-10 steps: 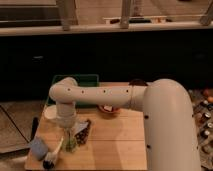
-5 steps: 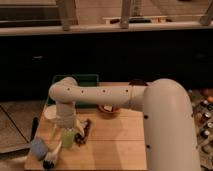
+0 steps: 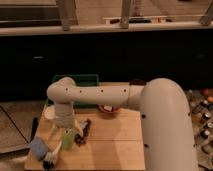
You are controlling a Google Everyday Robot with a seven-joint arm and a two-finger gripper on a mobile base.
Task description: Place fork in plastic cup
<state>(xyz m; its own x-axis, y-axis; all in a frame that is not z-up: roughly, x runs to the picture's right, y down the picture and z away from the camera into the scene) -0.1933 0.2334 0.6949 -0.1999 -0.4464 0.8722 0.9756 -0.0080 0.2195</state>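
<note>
Brush (image 3: 50,159): lies flat at the near-left corner of the wooden table (image 3: 115,145), apart from the cup.
White tub (image 3: 49,113): left and farther back, partly behind the wrist. Not the target.
Gripper (image 3: 66,131): points down from the wrist, directly over the plastic cup. Jaws are spread wide and released, with nothing seen clamped.
Plastic cup (image 3: 68,140): upright on the near-left part of the table, just under the gripper.
Fork: not separately visible. It is either hidden by the wrist or already inside the cup; which one cannot be told.
Beaded object (image 3: 82,133): dark, just right of the cup, nearly touching it.
Red bowl (image 3: 107,108): farther right and back, under the forearm.
Step in hand: judged to be the release over the cup.
Procedure: withdraw straight upward. Avoid sideways travel, which could tip the light cup or drag the beaded object. Confirm the fork stands inside the rim before moving away.
</note>
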